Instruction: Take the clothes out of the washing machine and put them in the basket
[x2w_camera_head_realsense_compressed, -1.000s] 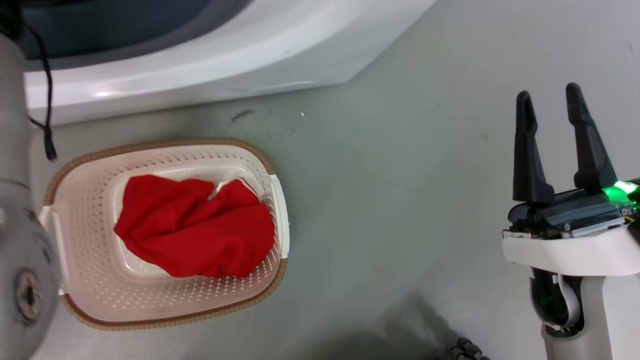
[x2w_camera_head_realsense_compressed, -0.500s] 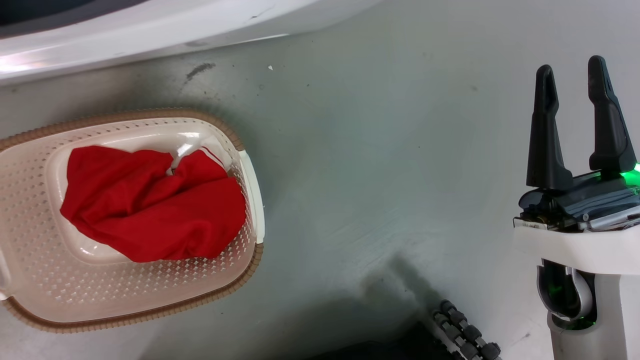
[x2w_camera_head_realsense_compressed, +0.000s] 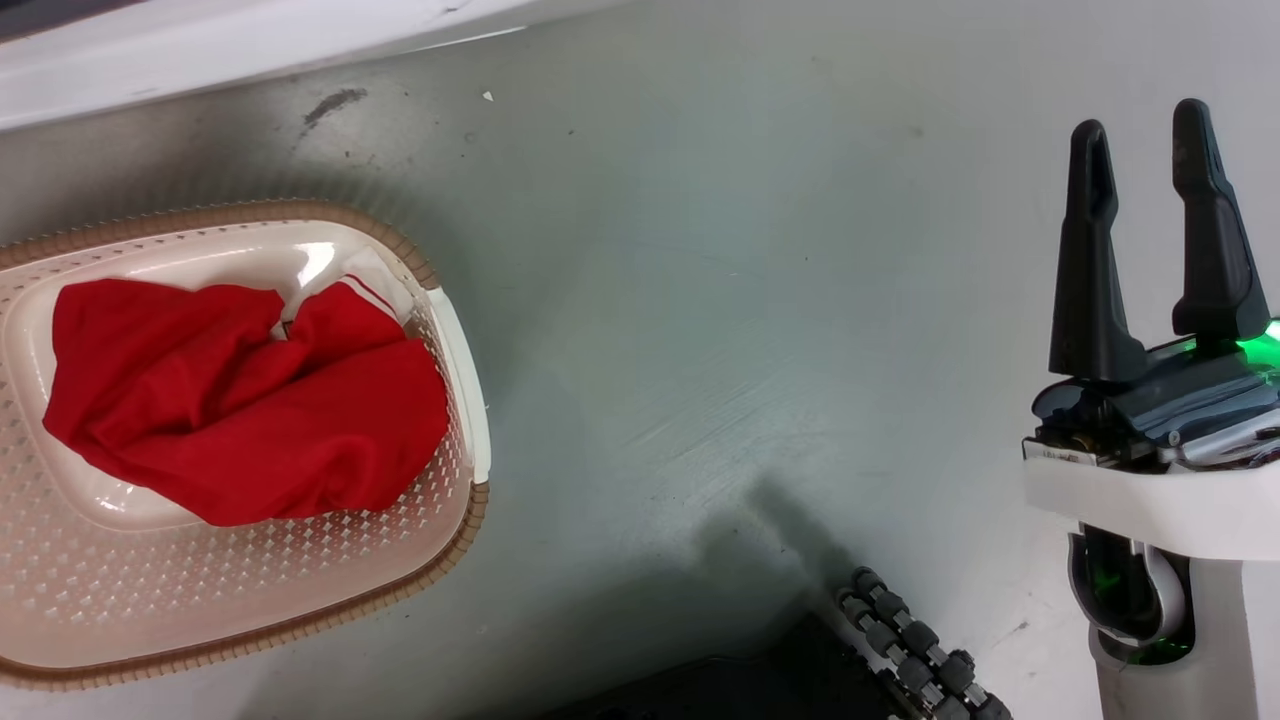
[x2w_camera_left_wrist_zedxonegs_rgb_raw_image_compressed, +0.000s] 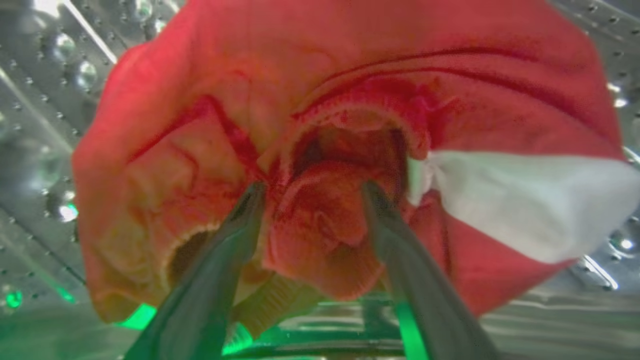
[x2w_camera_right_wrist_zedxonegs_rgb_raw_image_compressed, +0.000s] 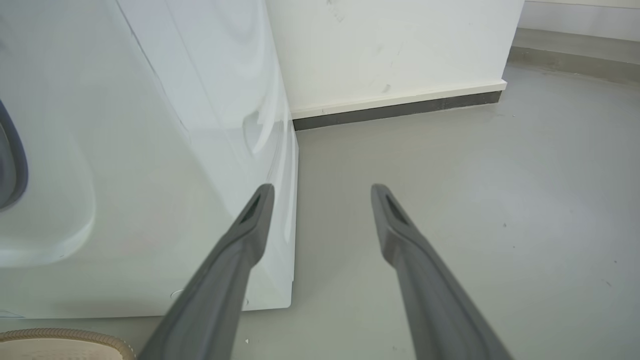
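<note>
The cream basket (x2w_camera_head_realsense_compressed: 382, 236) stands on the floor at the head view's left, with a crumpled red garment (x2w_camera_head_realsense_compressed: 250, 410) lying in it. Above it runs the white front of the washing machine (x2w_camera_head_realsense_compressed: 200, 50), whose side panel (x2w_camera_right_wrist_zedxonegs_rgb_raw_image_compressed: 150, 150) is also in the right wrist view. Inside the steel drum (x2w_camera_left_wrist_zedxonegs_rgb_raw_image_compressed: 40, 125), my left gripper (x2w_camera_left_wrist_zedxonegs_rgb_raw_image_compressed: 314, 192) is open, its fingers straddling a fold of more red clothes (x2w_camera_left_wrist_zedxonegs_rgb_raw_image_compressed: 225, 90) with a white cloth (x2w_camera_left_wrist_zedxonegs_rgb_raw_image_compressed: 520, 200) beside them. My right gripper (x2w_camera_head_realsense_compressed: 1140, 125) hangs open and empty over bare floor, right of the machine (x2w_camera_right_wrist_zedxonegs_rgb_raw_image_compressed: 322, 190).
Grey floor stretches between the basket and my right arm. A dark base part with grey rollers (x2w_camera_head_realsense_compressed: 900, 640) sits at the head view's bottom edge. A white wall with a dark baseboard (x2w_camera_right_wrist_zedxonegs_rgb_raw_image_compressed: 395, 107) stands behind the machine. The basket's rim (x2w_camera_right_wrist_zedxonegs_rgb_raw_image_compressed: 65, 334) lies at the right wrist view's lower left.
The head camera has swung, sliding the basket left and the machine toward the top edge; the pale left forearm has left the picture. The garment in the basket and the right gripper look unchanged.
</note>
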